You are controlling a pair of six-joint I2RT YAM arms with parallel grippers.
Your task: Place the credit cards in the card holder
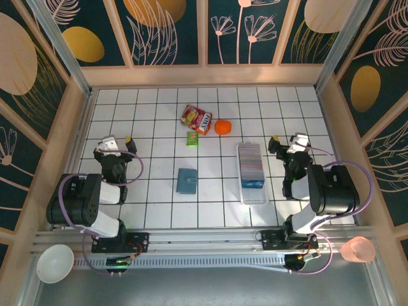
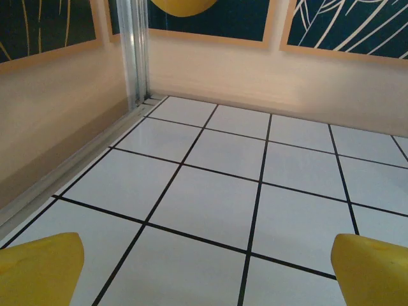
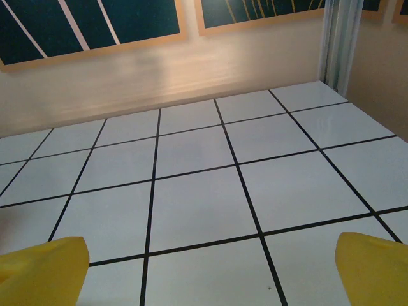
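Observation:
The card holder [image 1: 187,181], a small teal folded wallet, lies shut on the white tiled floor near the middle. The credit cards [image 1: 250,163] stand packed in a row in mixed colours inside a long clear tray [image 1: 254,196] to its right. My left gripper [image 1: 118,141] rests open at the left, well apart from the wallet. My right gripper [image 1: 287,140] rests open just right of the tray's far end. In the left wrist view the left gripper [image 2: 204,274] has its yellow fingertips [image 2: 38,268] spread wide over bare tiles. The right gripper [image 3: 207,274] stands likewise, nothing between its fingertips [image 3: 373,271].
A red and yellow snack bag [image 1: 196,118], an orange ball [image 1: 222,127] and a small green packet [image 1: 192,137] lie beyond the wallet. Wooden walls close the floor on three sides. A white bowl [image 1: 54,262] and a pink cup [image 1: 358,250] sit outside the near rail.

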